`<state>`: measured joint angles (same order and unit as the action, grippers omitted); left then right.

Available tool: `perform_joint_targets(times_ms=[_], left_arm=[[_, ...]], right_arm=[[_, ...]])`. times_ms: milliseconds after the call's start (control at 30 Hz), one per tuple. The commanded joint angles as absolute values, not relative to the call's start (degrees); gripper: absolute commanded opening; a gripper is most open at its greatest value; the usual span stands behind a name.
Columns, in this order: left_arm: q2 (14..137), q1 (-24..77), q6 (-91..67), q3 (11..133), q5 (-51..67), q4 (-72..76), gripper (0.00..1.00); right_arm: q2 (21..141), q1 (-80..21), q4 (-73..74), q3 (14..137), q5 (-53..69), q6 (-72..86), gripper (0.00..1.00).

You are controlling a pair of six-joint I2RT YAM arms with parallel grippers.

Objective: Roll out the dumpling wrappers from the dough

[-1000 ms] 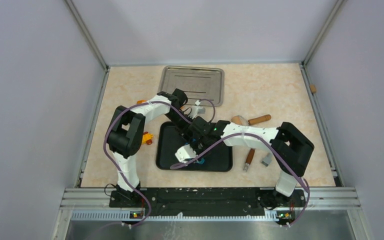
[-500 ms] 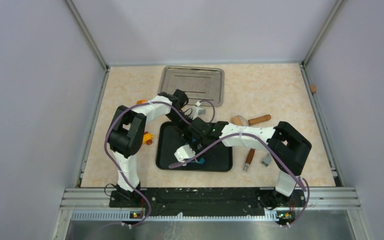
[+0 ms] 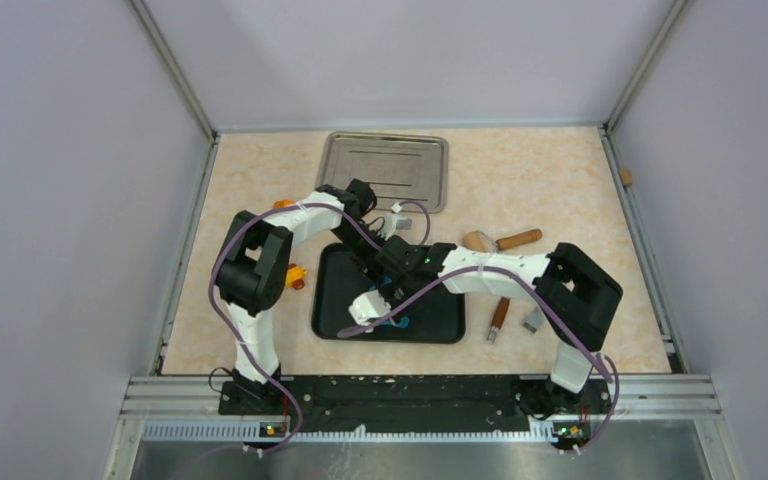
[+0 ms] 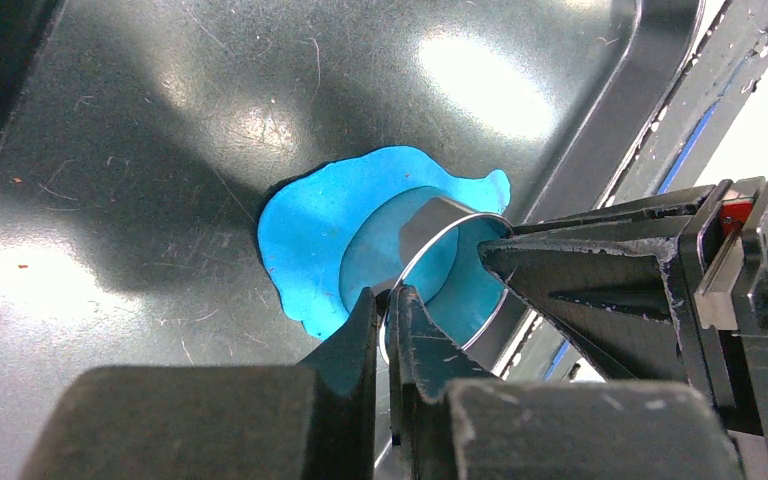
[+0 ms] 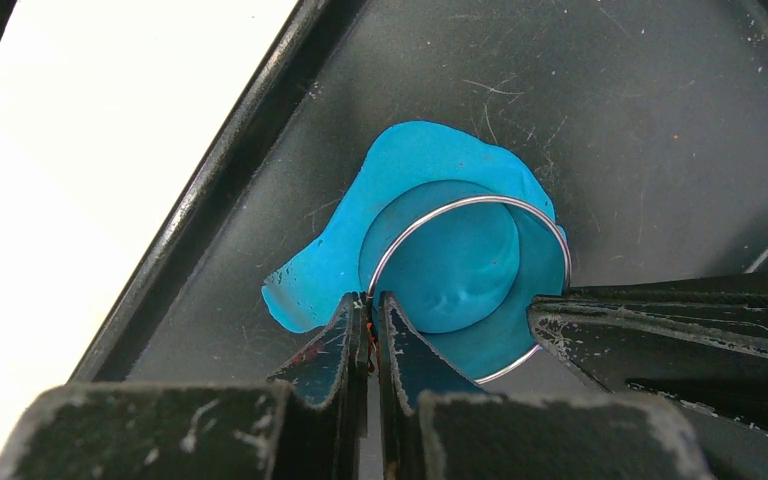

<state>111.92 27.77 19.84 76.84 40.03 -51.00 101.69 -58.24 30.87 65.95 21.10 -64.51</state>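
Observation:
The blue dough [image 4: 305, 225] lies as a flattened irregular sheet on the black tray [image 4: 140, 140]. A thin metal ring cutter [image 4: 452, 214] stands on it, around a round patch of dough [image 4: 385, 250]. My left gripper [image 4: 388, 296] is shut on the ring's near rim. In the right wrist view, my right gripper [image 5: 370, 302] is shut on the rim of the ring cutter [image 5: 472, 203], on the dough [image 5: 410, 160]. The other gripper's fingers [image 5: 660, 325] touch the ring's far side. In the top view both grippers meet over the black tray [image 3: 442, 318]. No separate cut wrapper shows.
A silver tray [image 3: 385, 170] lies behind the black tray. Two wooden-handled tools [image 3: 510, 240] [image 3: 498, 316] and a small grey piece [image 3: 533, 320] lie to the right. Orange bits [image 3: 295, 277] lie to the left. Walls enclose the table.
The right arm's wrist has lowered slightly. Both grippers stay on the ring over the dough.

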Motion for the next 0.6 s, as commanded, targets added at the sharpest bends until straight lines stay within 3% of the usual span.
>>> perform_joint_targets(times_ms=[0,567], left_arm=[[112.8,29.0,20.5,74.8,38.0,-50.4,0.01],[113.9,32.3,20.0,76.8,29.5,-48.0,0.0]], right_arm=[[104.2,-58.9,30.5,65.6,22.1,-63.3,0.0],[107.3,-58.9,26.4,64.1,25.7,-48.1,0.0]])
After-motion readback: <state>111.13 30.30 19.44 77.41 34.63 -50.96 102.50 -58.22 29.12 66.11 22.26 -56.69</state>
